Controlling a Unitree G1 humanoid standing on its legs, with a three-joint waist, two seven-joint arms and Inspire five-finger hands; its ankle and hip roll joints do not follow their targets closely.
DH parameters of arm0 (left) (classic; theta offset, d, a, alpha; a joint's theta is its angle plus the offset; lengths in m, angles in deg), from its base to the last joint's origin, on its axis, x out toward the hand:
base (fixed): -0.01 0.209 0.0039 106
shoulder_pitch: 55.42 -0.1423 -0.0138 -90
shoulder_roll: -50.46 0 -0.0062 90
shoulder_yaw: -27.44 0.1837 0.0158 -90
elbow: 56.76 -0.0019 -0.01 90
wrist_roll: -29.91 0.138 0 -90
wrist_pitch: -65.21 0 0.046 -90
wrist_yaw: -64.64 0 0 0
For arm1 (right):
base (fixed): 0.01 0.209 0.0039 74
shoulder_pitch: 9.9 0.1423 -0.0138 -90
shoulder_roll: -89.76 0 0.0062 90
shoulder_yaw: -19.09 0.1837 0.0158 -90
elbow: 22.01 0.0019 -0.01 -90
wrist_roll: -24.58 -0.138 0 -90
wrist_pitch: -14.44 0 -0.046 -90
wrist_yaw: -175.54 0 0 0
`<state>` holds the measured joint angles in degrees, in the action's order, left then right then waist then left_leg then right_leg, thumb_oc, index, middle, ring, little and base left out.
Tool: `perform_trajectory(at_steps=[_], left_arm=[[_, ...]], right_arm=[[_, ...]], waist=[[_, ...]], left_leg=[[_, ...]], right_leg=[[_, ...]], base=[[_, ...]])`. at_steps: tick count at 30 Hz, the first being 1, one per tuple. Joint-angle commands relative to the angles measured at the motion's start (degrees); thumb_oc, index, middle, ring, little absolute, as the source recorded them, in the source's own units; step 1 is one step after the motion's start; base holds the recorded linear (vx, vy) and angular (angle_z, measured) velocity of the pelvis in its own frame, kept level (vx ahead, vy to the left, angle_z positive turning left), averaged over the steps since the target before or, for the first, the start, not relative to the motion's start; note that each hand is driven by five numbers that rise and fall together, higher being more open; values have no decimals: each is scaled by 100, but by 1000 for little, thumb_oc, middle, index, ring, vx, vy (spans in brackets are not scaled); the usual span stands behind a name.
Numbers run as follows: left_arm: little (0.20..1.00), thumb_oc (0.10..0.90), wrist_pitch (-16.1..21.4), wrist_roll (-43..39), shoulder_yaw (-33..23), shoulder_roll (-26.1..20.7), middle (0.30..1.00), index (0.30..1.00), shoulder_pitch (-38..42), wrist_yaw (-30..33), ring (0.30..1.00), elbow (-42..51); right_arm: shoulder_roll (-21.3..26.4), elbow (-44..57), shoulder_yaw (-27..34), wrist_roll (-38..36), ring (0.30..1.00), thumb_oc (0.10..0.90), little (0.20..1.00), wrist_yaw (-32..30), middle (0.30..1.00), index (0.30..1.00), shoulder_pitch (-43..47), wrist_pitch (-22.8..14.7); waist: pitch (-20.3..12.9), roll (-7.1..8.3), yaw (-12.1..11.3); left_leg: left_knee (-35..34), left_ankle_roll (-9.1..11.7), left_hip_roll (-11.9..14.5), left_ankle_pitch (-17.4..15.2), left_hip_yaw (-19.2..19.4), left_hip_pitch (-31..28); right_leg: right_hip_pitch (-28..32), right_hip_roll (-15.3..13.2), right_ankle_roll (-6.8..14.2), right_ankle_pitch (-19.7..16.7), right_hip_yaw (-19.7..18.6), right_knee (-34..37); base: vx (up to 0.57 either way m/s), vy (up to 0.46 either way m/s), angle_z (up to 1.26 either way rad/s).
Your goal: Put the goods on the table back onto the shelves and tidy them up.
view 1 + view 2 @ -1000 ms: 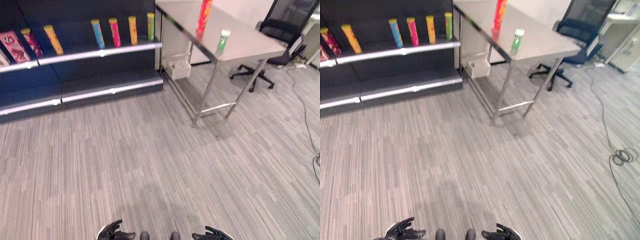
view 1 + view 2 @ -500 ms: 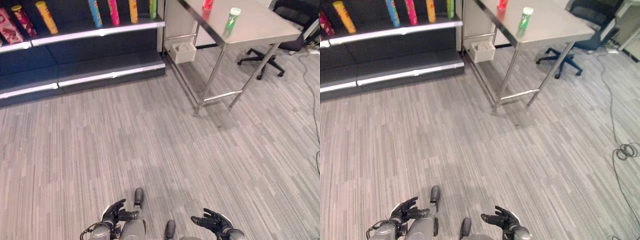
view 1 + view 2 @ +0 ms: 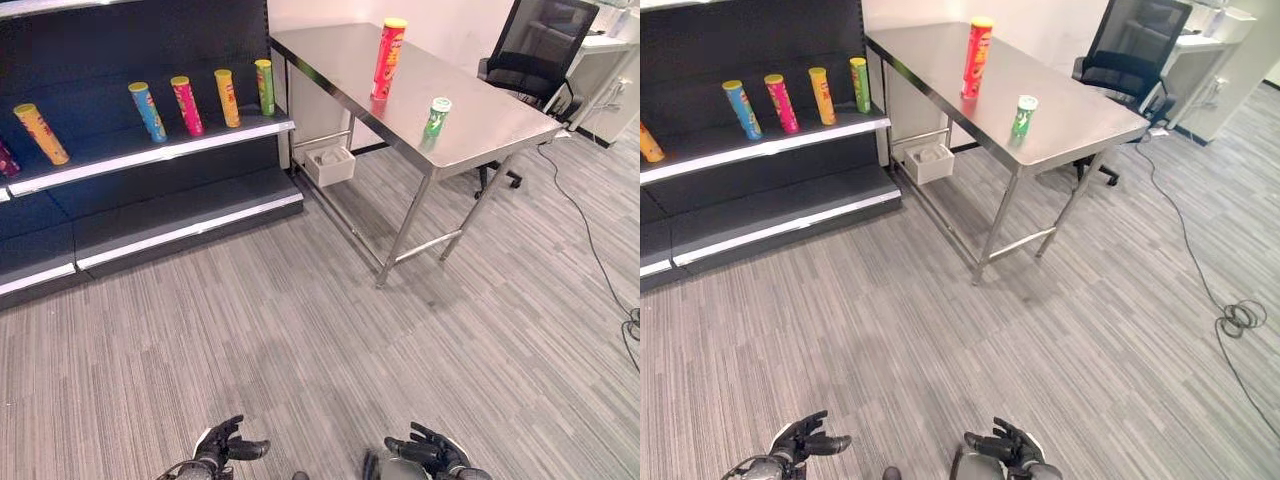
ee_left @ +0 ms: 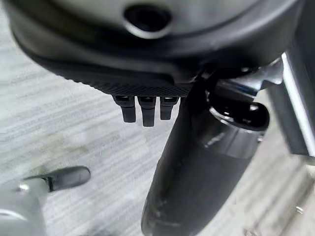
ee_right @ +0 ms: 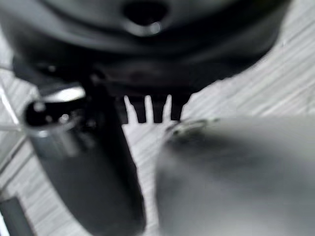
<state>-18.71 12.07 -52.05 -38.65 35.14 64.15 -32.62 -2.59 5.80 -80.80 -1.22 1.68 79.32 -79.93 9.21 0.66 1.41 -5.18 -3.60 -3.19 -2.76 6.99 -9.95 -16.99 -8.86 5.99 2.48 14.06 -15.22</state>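
A tall red-and-orange cylindrical snack can with a yellow lid [image 3: 388, 58] stood upright on the stainless-steel desk [image 3: 480, 120], toward its far edge, and a shorter green cylindrical can with a white lid [image 3: 436, 117] stood upright nearer the desk's front left corner, well apart from the tall one. To the desk's left, the dark shelving unit with silver edge strips [image 3: 150, 158] carried a row of upright tubes on its upper shelf: an orange tube [image 3: 41, 134] toward the left end, then a blue tube [image 3: 148, 111], a pink tube [image 3: 186, 105], a yellow-orange tube [image 3: 228, 97] and a green tube [image 3: 265, 87] by the shelf's right end. A small white box [image 3: 329, 165] sat on the grey striped floor under the desk's far end, and a black mesh office chair [image 3: 532, 50] stood beyond the desk's right side. The left hand [image 3: 222, 447] and the right hand [image 3: 428, 452] hung low above the floor, far from desk and shelves, each with its fingers loosely spread and holding nothing.
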Motion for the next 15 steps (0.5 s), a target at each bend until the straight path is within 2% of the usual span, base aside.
perform_trajectory(at_steps=[1, 3, 5, 6, 8, 9, 10, 11, 12, 13, 14, 15], left_arm=[[900, 800, 239, 257, -16, -57, 900, 900, 176, -72, 900, 3], [900, 800, 264, 308, -84, -39, 900, 900, 167, -75, 900, 16], [900, 800, 258, 367, -44, 13, 900, 900, 159, -89, 900, -45], [900, 800, 241, 366, -7, 71, 900, 900, 159, -99, 900, -106], [900, 800, 237, 316, 12, 99, 900, 900, 168, -92, 900, -59], [900, 800, 229, 273, 35, 86, 900, 900, 158, -96, 900, 0], [900, 800, 208, 140, 76, 72, 900, 900, 173, -114, 900, 95], [900, 800, 208, 140, 76, 71, 900, 900, 174, -114, 900, 95], [900, 800, 210, 67, 51, 68, 900, 900, 210, -59, 900, 97], [900, 800, 210, 27, 54, 87, 900, 900, 235, -46, 900, 105], [900, 800, 207, -14, 52, 102, 900, 900, 222, -49, 900, 102], [900, 800, 226, -34, 56, 116, 900, 900, 183, -42, 900, 138]], right_arm=[[126, -135, 198, -110, 900, 800, 900, -21, 900, 900, 97, -119], [145, -164, 220, 42, 900, 800, 900, -29, 900, 900, 100, -81], [155, -253, 197, 32, 900, 800, 900, -6, 900, 900, 86, -71], [185, -342, 192, 11, 900, 800, 900, 9, 900, 900, 71, -72], [213, -339, 158, -44, 900, 800, 900, 29, 900, 900, 46, -84], [240, -275, 105, -107, 900, 800, 900, 37, 900, 900, 34, -83], [263, -292, 60, -177, 900, 800, 900, 8, 900, 900, 33, -93], [262, -292, 61, -177, 900, 800, 900, 8, 900, 900, 34, -93], [263, -216, -36, -151, 900, 800, 900, 14, 900, 900, 72, -87], [271, -260, -64, -159, 900, 800, 900, -25, 900, 900, 133, -76], [269, -201, -85, -166, 900, 800, 900, -26, 900, 900, 136, -79], [273, -111, -103, -166, 900, 800, 900, -15, 900, 900, 139, -85]], waist=[[17, 181, 57], [-23, 190, 66], [-145, 245, 85], [-256, 238, 134], [-298, 237, 161], [-273, 246, 159], [-144, 362, 93], [-145, 354, 98], [-48, 425, 34], [58, 479, -45], [76, 489, -117], [52, 459, -179]], left_leg=[[18, 344, 92, 31, -239, 3], [18, 469, 207, -88, -230, -290], [58, 523, 247, -138, -307, -513], [384, 640, 412, -19, -409, -526], [1204, 892, 600, 299, -419, -338], [1947, 1052, 746, 607, -376, -102], [3148, 1165, 875, 1047, -348, 540], [3183, 1167, 886, 1030, -358, 562], [3671, 1131, 909, 1128, -356, 772], [3614, 1013, 1005, 1024, -162, 1215], [3344, 962, 1056, 859, 9, 1409], [2306, 909, 1216, 763, 334, 1418]], right_leg=[[795, 64, 451, -1182, -109, 1709], [631, -164, 643, -1402, 222, 2022], [761, -74, 571, -1453, 122, 2022], [959, 87, 477, -1469, 32, 2022], [1208, 223, 339, -1338, 117, 2022], [1382, 328, 196, -1203, 164, 2022], [1661, 370, -29, -938, 169, 2022], [1658, 379, -32, -938, 177, 2022], [1789, 383, -124, -826, 179, 2022], [1918, 359, -140, -711, 161, 2022], [2012, 361, -115, -671, 102, 2022], [2129, 341, -32, -582, 68, 2022]], base=[[446, -88, 25], [495, -108, 45], [597, -157, 30], [547, -203, 15], [413, -232, 40], [350, -300, 47], [241, -229, 35], [233, -225, -20], [186, -131, -16], [284, -133, -25], [397, 6, -47], [407, 112, -45]])
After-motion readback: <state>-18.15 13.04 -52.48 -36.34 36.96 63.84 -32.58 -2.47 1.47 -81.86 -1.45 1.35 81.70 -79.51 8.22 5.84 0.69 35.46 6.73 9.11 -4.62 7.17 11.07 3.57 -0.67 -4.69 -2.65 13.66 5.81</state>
